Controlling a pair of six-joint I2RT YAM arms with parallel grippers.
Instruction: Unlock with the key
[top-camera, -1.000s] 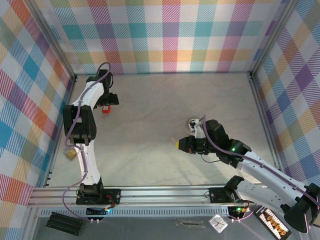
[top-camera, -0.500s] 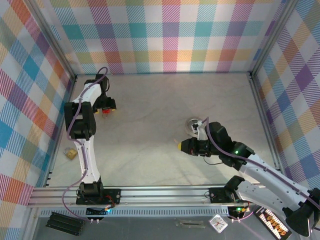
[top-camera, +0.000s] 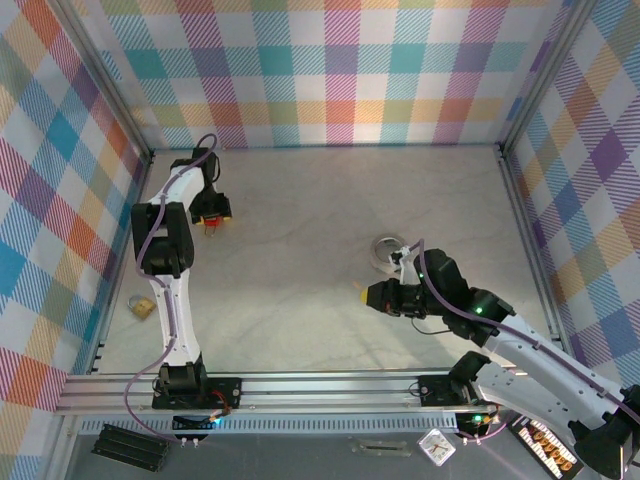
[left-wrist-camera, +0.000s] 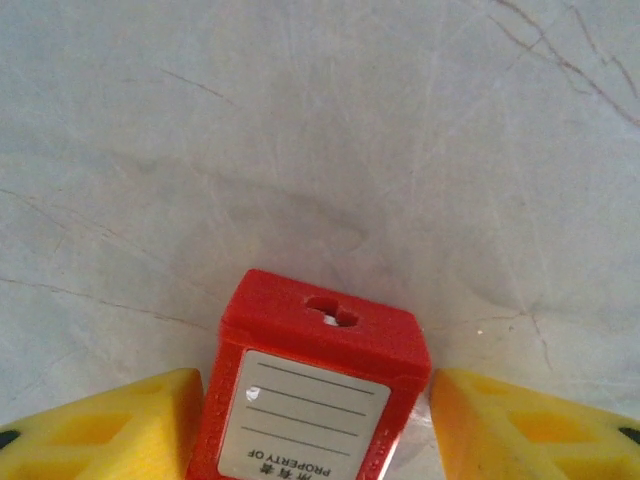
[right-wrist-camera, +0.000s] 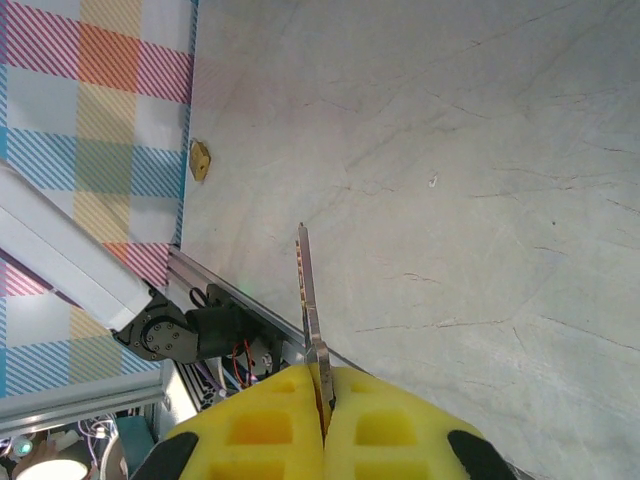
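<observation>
A red padlock (left-wrist-camera: 318, 345) with a white label sits between the yellow fingers of my left gripper (left-wrist-camera: 315, 405); its keyhole end points away from the wrist. From above, the padlock (top-camera: 212, 224) and left gripper (top-camera: 212, 212) are at the far left of the table, close to the wall. My right gripper (right-wrist-camera: 325, 385) is shut on a thin silver key (right-wrist-camera: 306, 290), whose blade sticks straight out past the pads. In the top view the right gripper (top-camera: 372, 294) hovers at centre right and points left, far from the padlock.
A roll of tape (top-camera: 385, 249) lies on the table just behind the right gripper. A small brass padlock (top-camera: 142, 306) rests by the left wall, and the same brass padlock (right-wrist-camera: 200, 160) is seen from the right wrist. An aluminium rail (top-camera: 320, 385) runs along the near edge.
My right gripper has drawn back slightly right and nearer with the key, uncovering the roll of tape. The left arm has shifted a little around the red padlock, which stays in place.
</observation>
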